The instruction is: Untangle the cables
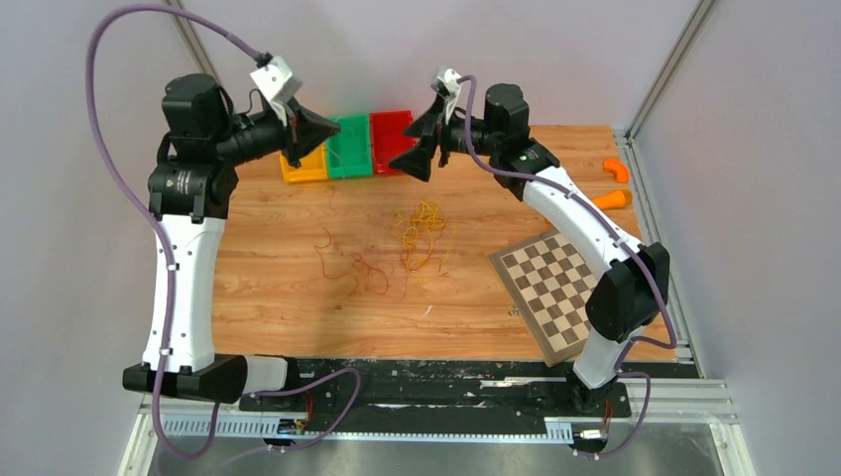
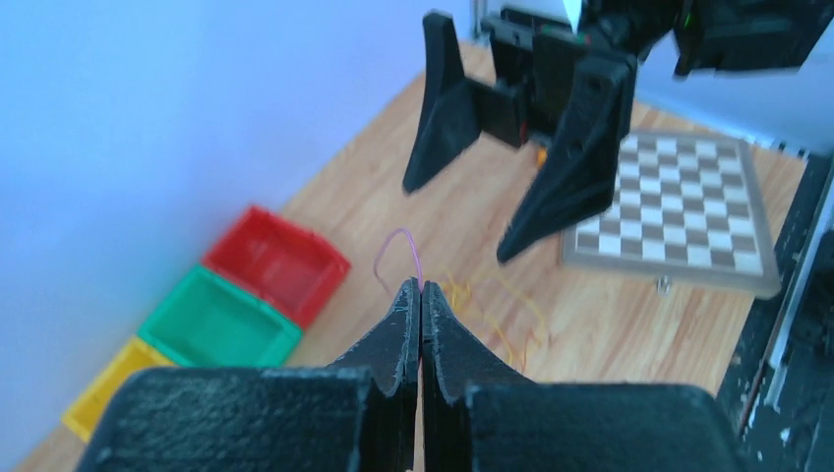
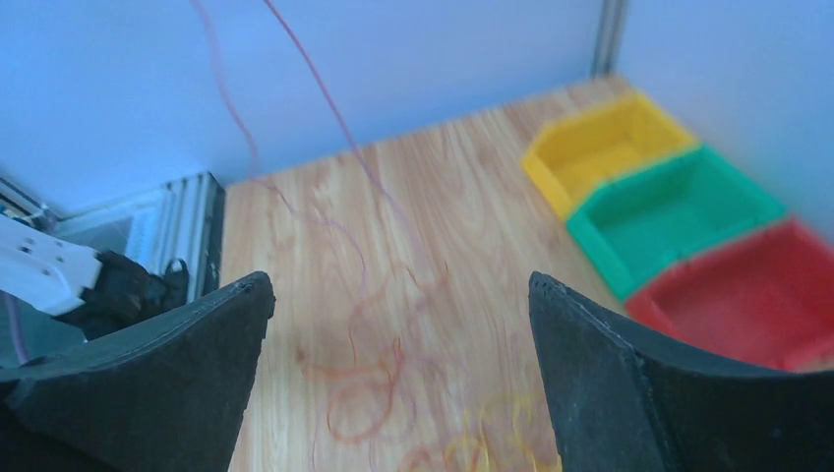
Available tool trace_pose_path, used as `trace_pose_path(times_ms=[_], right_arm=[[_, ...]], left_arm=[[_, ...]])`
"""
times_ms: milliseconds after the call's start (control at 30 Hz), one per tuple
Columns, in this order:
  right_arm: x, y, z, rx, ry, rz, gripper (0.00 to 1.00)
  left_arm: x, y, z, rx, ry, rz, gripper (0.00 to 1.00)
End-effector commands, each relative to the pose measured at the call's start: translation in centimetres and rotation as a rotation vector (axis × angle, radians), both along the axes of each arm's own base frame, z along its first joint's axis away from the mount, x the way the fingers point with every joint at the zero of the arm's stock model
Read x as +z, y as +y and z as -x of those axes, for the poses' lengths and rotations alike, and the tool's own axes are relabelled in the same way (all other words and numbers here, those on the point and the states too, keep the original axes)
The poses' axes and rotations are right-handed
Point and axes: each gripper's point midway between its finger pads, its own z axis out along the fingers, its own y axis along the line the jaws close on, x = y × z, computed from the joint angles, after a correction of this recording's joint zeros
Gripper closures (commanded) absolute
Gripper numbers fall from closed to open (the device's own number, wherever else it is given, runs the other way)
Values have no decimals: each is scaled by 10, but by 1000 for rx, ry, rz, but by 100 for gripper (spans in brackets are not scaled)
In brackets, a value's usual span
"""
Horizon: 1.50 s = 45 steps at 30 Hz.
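Left gripper point(image 2: 421, 295), at the bottom of its own wrist view, is clenched on a thin red strand point(image 2: 398, 254) looping above its tips. Beyond, upper centre, the right gripper point(image 2: 460, 221) stands released, jaws wide. A chessboard point(image 2: 679, 206) lies at right.

Right wrist view: wide-spread black fingers point(image 3: 167, 374) frame the cables point(image 3: 374, 393), red and yellow curls on the table point(image 3: 472, 197). Only here do fine red threads show rising to the upper left frame edge.

Top view: both grippers hang raised, facing each other before three bins point(image 1: 349, 149) at upper centre. The loose cables lie mid-frame; the held strand is too thin to make out.
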Motion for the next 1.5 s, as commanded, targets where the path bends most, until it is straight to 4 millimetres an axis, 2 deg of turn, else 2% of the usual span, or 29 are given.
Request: trace_pose_path(times_ms=[0, 33, 67, 167, 367, 467, 533, 567, 667, 733, 767, 833, 867, 967, 1033, 1067, 1100, 1133, 1167, 1200, 1233, 1300, 1333, 1367, 1400, 1467], right_arm=[[107, 34, 45, 145, -265, -218, 0], [113, 41, 49, 157, -286, -234, 0], [118, 49, 52, 165, -305, -249, 0], [116, 70, 51, 168, -295, -268, 0], [78, 95, 47, 191, -211, -250, 6], [61, 105, 41, 169, -176, -234, 24], [47, 109, 29, 124, -159, -227, 44], [40, 111, 22, 98, -147, -220, 47], [25, 116, 7, 58, -124, -208, 69], [29, 115, 6, 55, -122, -216, 92], [35, 114, 8, 59, -128, -223, 99], [53, 110, 14, 69, -156, -243, 100], [70, 107, 18, 73, -181, -263, 100], [125, 95, 33, 81, -243, -342, 100], [163, 85, 43, 84, -290, -399, 100], [178, 81, 47, 81, -306, -422, 100], [192, 77, 50, 77, -325, -443, 100], [203, 73, 52, 70, -342, -461, 100], [211, 70, 53, 63, -352, -474, 100], [217, 67, 54, 54, -361, -484, 100], [221, 66, 54, 48, -367, -490, 100], [225, 64, 52, 32, -381, -493, 100], [225, 63, 50, 21, -383, -491, 100], [224, 63, 47, 13, -384, -487, 100], [221, 63, 44, 5, -381, -482, 100], [211, 64, 39, -3, -358, -459, 100]], left_arm=[[48, -15, 4, -64, 4, 147, 100], [63, -18, 7, -77, -17, 178, 100], [68, -19, 7, -82, -24, 190, 100], [94, -21, 11, -92, -74, 250, 100], [140, -20, 14, -76, -169, 334, 100], [156, -20, 17, -82, -177, 381, 100], [167, -19, 20, -74, -196, 410, 100], [171, -18, 22, -72, -205, 418, 100], [179, -16, 23, -55, -222, 444, 100], [182, -12, 24, -23, -238, 452, 100], [182, -8, 21, 0, -245, 454, 100], [183, 6, 14, 87, -263, 468, 100], [180, 14, 8, 142, -263, 478, 100], [156, 43, -14, 293, -218, 461, 100], [123, 64, -31, 383, -150, 447, 100], [96, 78, -40, 435, -97, 441, 100], [83, 84, -45, 456, -74, 442, 100], [54, 95, -50, 486, -16, 437, 100], [45, 99, -52, 491, -4, 446, 100], [18, 105, -53, 491, 47, 444, 100], [15, 105, -52, 470, 39, 451, 100], [-29, 106, -51, 442, 115, 441, 100], [-33, 106, -47, 436, 112, 435, 100], [-51, 104, -46, 420, 134, 414, 100], [-55, 102, -43, 411, 136, 406, 100], [-72, 99, -38, 390, 165, 395, 100]])
